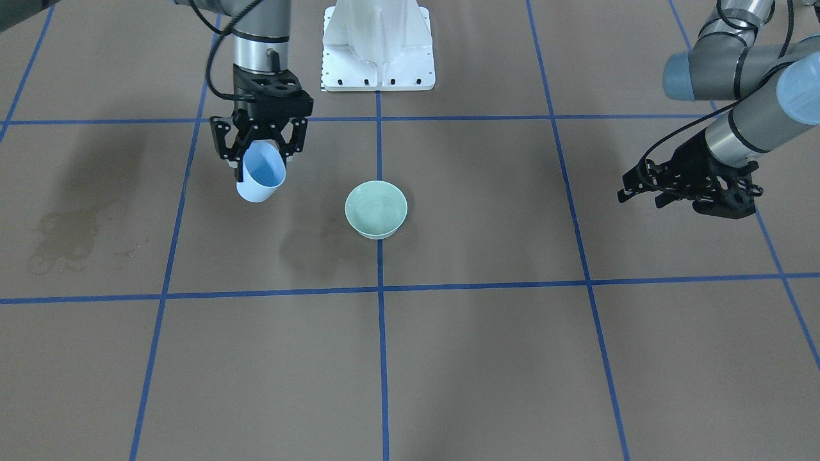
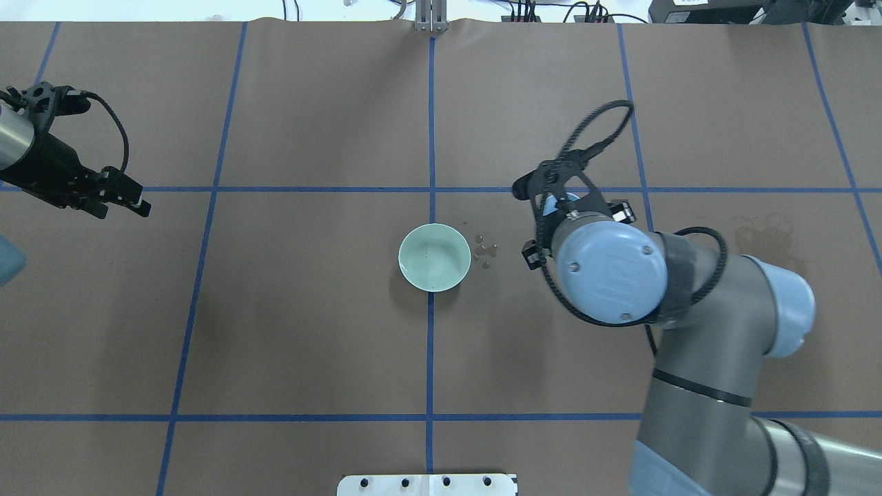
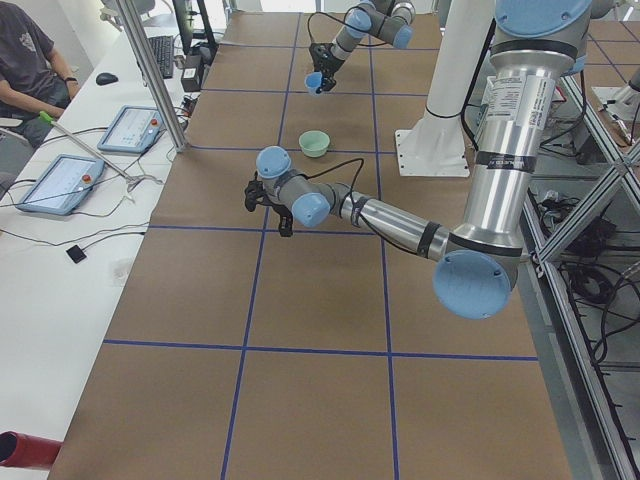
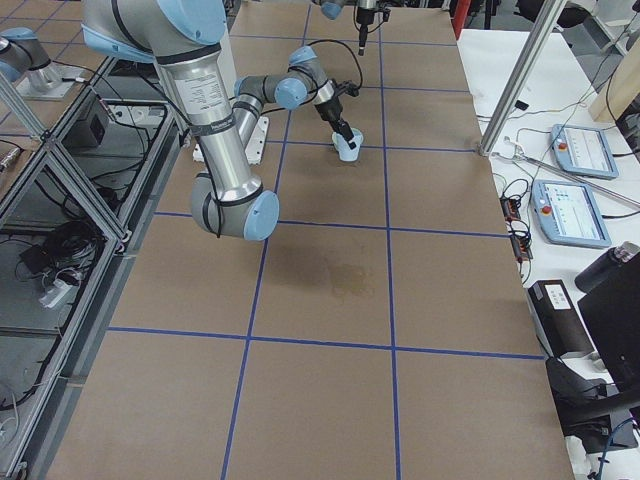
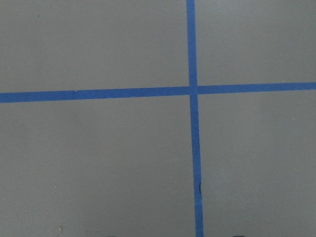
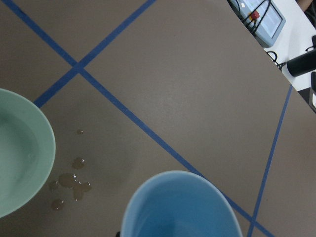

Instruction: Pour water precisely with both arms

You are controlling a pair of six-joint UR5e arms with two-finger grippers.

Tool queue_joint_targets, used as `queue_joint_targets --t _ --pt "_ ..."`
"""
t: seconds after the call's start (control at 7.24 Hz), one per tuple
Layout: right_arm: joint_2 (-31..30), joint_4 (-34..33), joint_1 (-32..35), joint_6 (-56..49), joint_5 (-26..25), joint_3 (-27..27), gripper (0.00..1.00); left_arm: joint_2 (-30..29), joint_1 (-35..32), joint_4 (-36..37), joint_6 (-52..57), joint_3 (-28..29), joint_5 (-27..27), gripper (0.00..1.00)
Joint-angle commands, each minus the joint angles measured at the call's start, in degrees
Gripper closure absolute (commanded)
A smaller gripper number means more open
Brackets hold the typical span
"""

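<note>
The surface [image 1: 487, 358] is lit evenly from overhead. A soft, faint shadow is cast at 8 o'clock of the bowl [image 1: 376, 209]. The near cup [image 6: 177, 207] is rendered slightly blurred.

1. Near right arm [image 4: 215, 110]: reaches from the view's left over the brown table [image 4: 450, 300], which carries a blue tape grid.
2. Right gripper [image 4: 343, 133] grips a pale blue cup [image 4: 349, 150] by a tape line.
3. Far left arm [image 4: 362, 10]: small, at the top edge.
4. Dark blotch [image 4: 350, 275] mid-table, well apart from the cup.
5. Two tablets [image 4: 572, 212] on the white bench.
</note>
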Motion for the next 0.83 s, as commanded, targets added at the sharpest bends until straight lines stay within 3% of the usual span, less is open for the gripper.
queue_joint_targets --t 0.0,0.14,0.28,0.69 --pt "-13.55 12.44 1.73 10.22 1.18 4.14 1.0 0.09 0.0 0.07 -0.09 -0.62 0.11 0.16" --pt "-24.23 29.4 2.35 12.53 1.18 3.53 1.0 0.18 0.0 0.07 -0.17 -0.71 0.11 0.16" --pt "-32.6 41.66 3.49 12.55 1.35 1.44 1.0 0.53 0.0 0.07 -0.17 -1.32 0.2 0.16" --pt "-43.39 68.43 8.41 12.55 3.1 -11.28 1.0 0.62 0.0 0.15 -1.23 -2.11 0.2 0.16"
